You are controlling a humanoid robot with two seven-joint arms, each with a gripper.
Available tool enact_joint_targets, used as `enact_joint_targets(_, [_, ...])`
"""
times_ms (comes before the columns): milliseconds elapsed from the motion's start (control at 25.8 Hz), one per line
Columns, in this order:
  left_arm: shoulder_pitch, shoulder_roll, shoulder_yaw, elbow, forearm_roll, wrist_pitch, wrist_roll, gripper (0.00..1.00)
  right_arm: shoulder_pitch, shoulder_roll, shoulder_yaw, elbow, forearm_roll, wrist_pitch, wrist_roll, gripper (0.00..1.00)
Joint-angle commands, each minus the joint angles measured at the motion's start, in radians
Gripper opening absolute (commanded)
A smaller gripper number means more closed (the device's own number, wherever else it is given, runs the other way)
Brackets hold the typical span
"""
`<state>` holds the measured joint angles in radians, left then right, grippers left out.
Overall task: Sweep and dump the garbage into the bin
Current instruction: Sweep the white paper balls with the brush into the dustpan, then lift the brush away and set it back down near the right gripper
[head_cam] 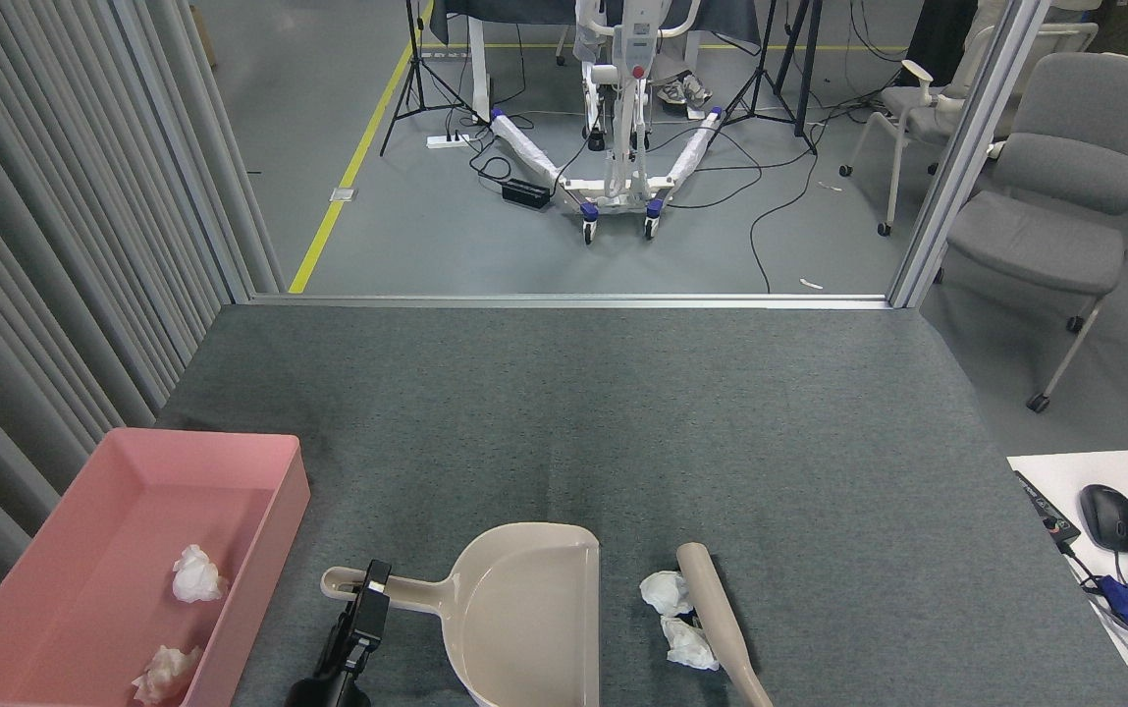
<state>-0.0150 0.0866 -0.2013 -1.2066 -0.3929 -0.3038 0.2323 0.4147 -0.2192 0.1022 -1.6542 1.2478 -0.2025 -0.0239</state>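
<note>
Done: two wads (198, 574) lie in my bin (279, 511).
Left: two wads (667, 592) beside dustpan (524, 614), unswept.
Left pincer (367, 599): clamped on dustpan handle.
Right pincer: out of view.

Left gripper (371, 581): black, boxy, slim, with small pale patch near tip; widened to rounded dark housing at view's bottom edge. Right arm out of sight.

A single view looks forward and down from the robot's head onto the grey felt-covered table (622, 432), which fills the lower frame nearby; the grey lab floor (485, 226) recedes across the upper frame.
</note>
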Motion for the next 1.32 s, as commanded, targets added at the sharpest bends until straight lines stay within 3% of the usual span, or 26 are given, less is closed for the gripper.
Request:
enact_joint_targets(0, [0.003,0.001,-0.001,0.001,-0.003,-0.023,-0.001,0.4,-0.002,0.011,0.034,-0.001,0.018,0.002,0.001,0.0])
enact_joint_targets(310, [0.004,0.002,0.0,0.016,-0.014,-0.072,-0.002,0.18,-0.059,0.095,0.244,0.004,0.058,0.11,0.024,0.0])
enact_joint_targets(503, [0.006,0.004,-0.001,0.019,-0.02,-0.078,-0.002,0.14,-0.076,0.155,0.357,-0.001,0.059,0.149,0.019,0.0])
enact_joint_targets(658, [0.007,0.004,-0.001,0.019,-0.018,-0.092,-0.002,0.13,-0.073,0.162,0.38,-0.027,0.045,0.14,-0.016,0.0])
enact_joint_targets(813, [0.009,0.004,-0.001,0.016,-0.02,-0.094,-0.002,0.12,-0.07,0.126,0.341,-0.071,0.018,0.123,-0.103,0.0])
enact_joint_targets(1045, [0.012,0.004,0.0,0.004,-0.01,-0.104,-0.005,0.09,-0.048,0.032,0.12,-0.111,-0.085,0.057,-0.131,0.0])
enact_joint_targets(1277, [0.02,0.01,0.002,-0.013,0.0,-0.113,-0.01,0.03,-0.019,-0.058,-0.096,-0.102,-0.128,0.055,-0.131,0.0])
